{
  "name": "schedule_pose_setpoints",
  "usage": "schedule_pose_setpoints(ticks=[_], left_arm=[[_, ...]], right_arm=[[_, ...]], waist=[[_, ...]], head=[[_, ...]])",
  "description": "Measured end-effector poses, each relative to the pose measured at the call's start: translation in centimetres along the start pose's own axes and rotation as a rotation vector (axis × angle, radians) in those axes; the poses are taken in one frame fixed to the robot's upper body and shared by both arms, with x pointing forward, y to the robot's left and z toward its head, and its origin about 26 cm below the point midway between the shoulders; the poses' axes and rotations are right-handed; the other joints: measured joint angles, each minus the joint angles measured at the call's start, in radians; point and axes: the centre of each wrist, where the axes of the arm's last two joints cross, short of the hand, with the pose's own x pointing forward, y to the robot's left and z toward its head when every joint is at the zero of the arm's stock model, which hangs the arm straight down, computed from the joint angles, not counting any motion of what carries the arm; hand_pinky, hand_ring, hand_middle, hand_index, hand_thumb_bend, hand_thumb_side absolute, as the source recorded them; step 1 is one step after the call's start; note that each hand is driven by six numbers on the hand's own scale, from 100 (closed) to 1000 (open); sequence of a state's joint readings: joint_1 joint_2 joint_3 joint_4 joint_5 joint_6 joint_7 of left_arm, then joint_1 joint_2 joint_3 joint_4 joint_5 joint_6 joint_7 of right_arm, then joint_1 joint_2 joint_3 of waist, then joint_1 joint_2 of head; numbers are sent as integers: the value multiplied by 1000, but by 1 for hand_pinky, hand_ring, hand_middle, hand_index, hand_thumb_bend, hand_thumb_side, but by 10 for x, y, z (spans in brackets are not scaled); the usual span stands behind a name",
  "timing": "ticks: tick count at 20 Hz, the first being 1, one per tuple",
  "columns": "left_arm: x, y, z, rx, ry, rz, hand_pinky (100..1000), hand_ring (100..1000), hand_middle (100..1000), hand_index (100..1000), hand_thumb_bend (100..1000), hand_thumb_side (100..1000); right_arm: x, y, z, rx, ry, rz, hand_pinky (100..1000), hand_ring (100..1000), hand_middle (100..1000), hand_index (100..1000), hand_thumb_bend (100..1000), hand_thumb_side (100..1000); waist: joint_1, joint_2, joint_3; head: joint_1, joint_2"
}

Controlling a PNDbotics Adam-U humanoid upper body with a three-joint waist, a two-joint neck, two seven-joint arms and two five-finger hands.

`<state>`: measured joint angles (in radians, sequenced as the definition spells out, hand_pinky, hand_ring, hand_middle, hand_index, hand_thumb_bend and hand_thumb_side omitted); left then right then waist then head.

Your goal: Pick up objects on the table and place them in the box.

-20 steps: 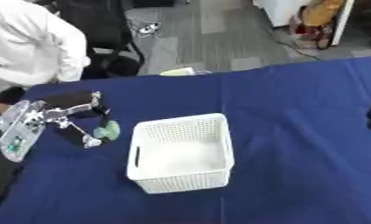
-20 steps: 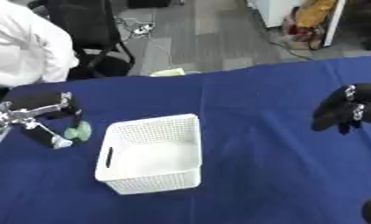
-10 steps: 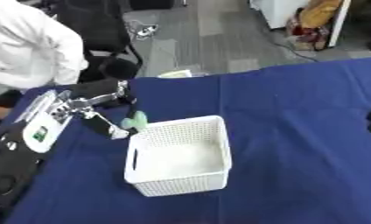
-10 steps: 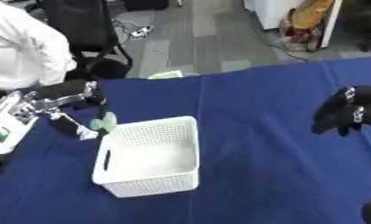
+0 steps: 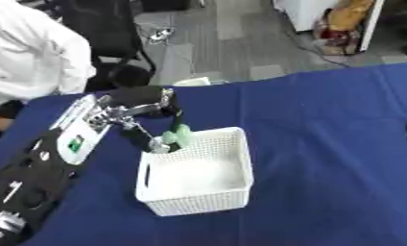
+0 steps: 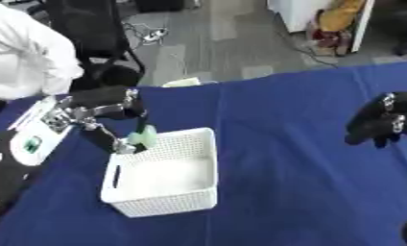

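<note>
A white mesh box (image 5: 195,173) stands on the blue table, its inside bare. My left hand (image 5: 144,103) hangs over the box's far left corner, fingers curled round a small pale green object (image 5: 178,136) held just above the rim. My right hand (image 6: 380,120) hovers at the right side of the table, far from the box, its dark fingers curled and holding nothing.
The blue cloth-covered table (image 5: 324,144) spreads to the right of the box. Beyond the far edge, at the upper left, a person in a white shirt (image 5: 30,53) sits by a black chair (image 5: 106,29). Grey floor lies behind.
My left hand has carried the green object from the table left of the box rightward, up over the box's far left corner. The right hand has stayed put.
</note>
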<state>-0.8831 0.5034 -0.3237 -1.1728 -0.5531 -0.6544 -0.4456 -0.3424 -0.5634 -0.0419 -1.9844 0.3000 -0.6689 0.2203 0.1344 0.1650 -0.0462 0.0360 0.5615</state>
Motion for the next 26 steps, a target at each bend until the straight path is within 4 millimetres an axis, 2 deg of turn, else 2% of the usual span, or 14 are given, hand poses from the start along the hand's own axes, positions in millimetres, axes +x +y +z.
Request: schedule_pose_setpoints(ticks=[2,3,5,6,7,8,9,10,12,19,21,22,23,26], left_arm=[[3,-2,-1,-30,8,-10,145,316,365,370,100,148],[4,-4,-2,-47,15,-11,300,429,467,483,115,235],[6,-6,-2,-81,32,-9,428,513,534,551,194,385],[7,-6,-2,-96,41,-6,514,583,587,604,316,560],[7,-6,-1,-110,53,-2,457,534,548,562,232,441],[8,-6,0,-120,63,3,687,736,748,745,525,739],[8,-6,1,-130,71,9,687,736,748,745,525,739],[8,-7,2,-139,80,14,785,824,839,819,633,808],[9,-6,5,-144,91,25,848,874,886,855,695,839],[9,-10,24,-96,121,72,793,841,874,850,564,800],[10,-18,37,-49,127,103,688,771,838,836,412,756],[11,-23,44,-11,126,126,669,757,850,834,419,817],[13,-28,49,33,119,146,626,726,811,820,377,733],[24,-46,62,220,72,220,542,653,773,795,368,694]], right_arm=[[0,0,0,0,0,0,100,252,512,596,706,1000],[0,0,0,0,0,0,100,252,512,596,707,1000],[0,0,0,0,0,0,100,252,512,596,707,1000],[0,0,0,0,0,0,100,252,512,596,706,1000],[0,0,0,0,0,0,100,252,512,596,707,1000],[0,0,0,0,0,0,100,252,512,596,707,1000],[0,0,0,2,0,1,100,252,512,596,707,1000],[0,-1,0,3,0,2,100,252,512,596,709,1000],[0,-1,0,6,0,4,100,252,512,596,709,1000],[0,-2,0,6,0,4,100,252,512,596,708,1000],[0,-2,0,6,0,5,100,252,512,596,711,1000],[0,-2,0,7,1,5,100,252,514,596,706,1000],[0,-2,0,6,1,5,100,252,510,595,702,1000],[0,-2,1,-9,-2,8,100,253,504,589,676,1000]], waist=[[1,0,0],[1,0,0],[1,0,0],[1,0,0],[2,0,0],[2,0,0],[2,0,1],[2,0,1],[2,0,2],[1,0,7],[1,0,14],[0,0,16],[-2,0,19],[-14,1,28]], head=[[0,0],[0,0],[0,0],[0,0],[0,0],[0,0],[0,0],[0,0],[0,0],[-1,0],[-2,0],[-4,0],[-9,0],[-12,0]])
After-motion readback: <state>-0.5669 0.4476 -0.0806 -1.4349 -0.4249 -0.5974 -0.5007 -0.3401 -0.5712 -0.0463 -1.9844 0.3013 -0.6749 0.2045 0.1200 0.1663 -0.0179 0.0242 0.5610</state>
